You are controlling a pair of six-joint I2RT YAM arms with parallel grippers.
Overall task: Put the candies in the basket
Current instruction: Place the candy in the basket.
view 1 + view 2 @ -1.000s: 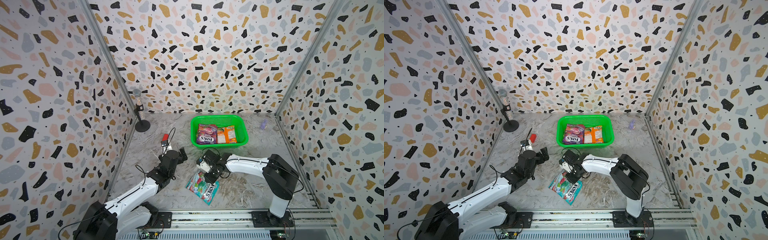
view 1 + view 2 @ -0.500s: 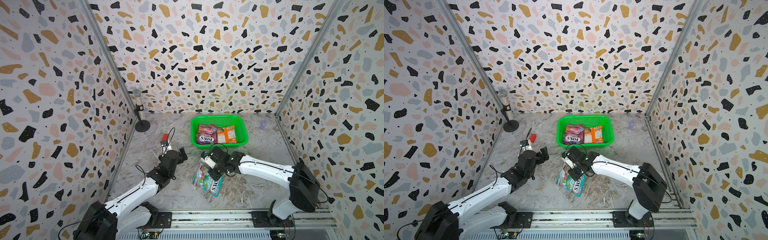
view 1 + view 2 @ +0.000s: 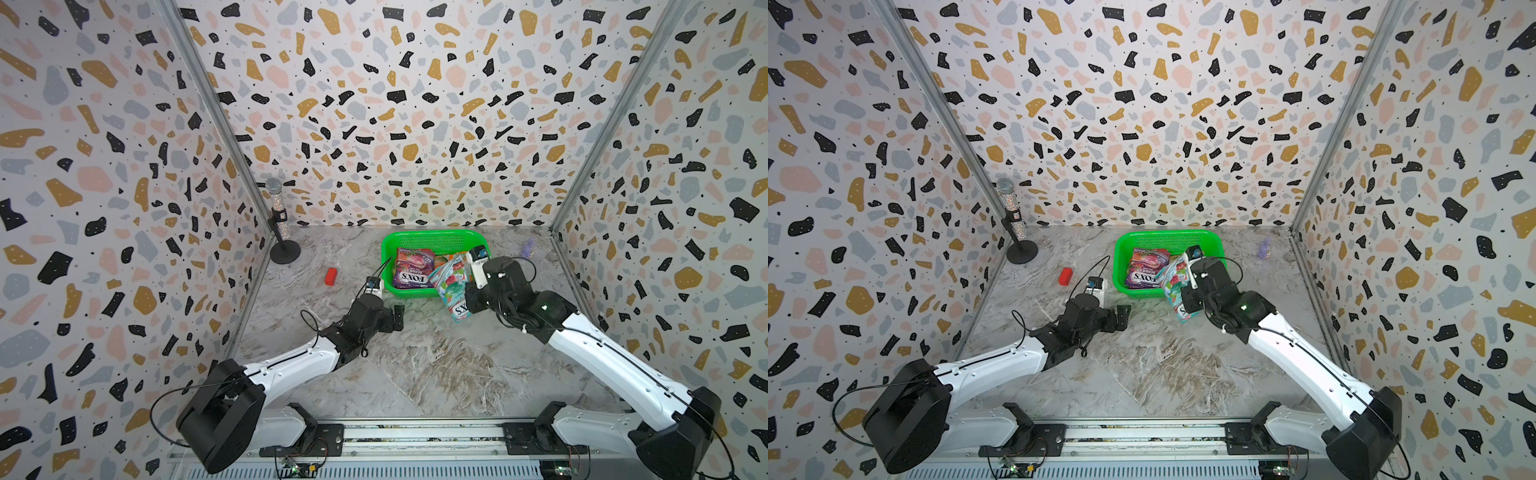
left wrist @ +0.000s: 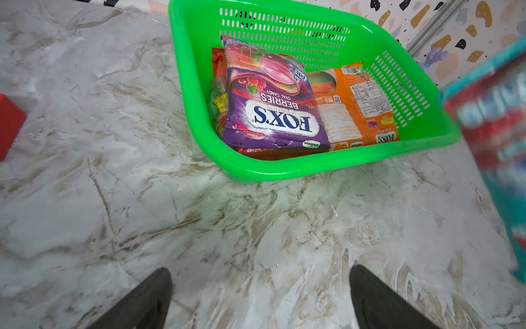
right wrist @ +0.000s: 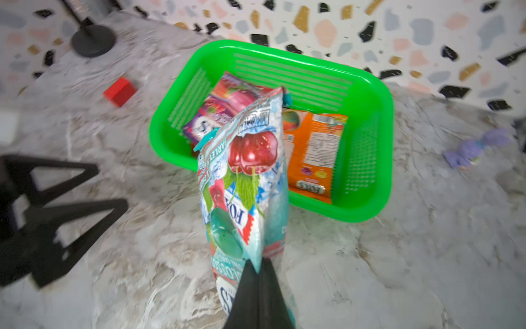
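**Now: R side loaded, L side free**

R gripper (image 5: 256, 270) jaws pinched shut on one long side of teal bag (image 5: 244, 171). Bag's long axis runs toward basket (image 5: 367, 85), far end over its near rim. Inside, purple bag (image 4: 273, 114) and orange bag (image 4: 355, 114) lie flat, side by side. L gripper (image 4: 260, 272) wide open, empty, over bare marble (image 4: 199, 228) before basket's front edge.

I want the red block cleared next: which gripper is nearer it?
Left. The left gripper, open, hovers near the red block; the right gripper, holding the teal candy bag, is over the green basket's other front corner.
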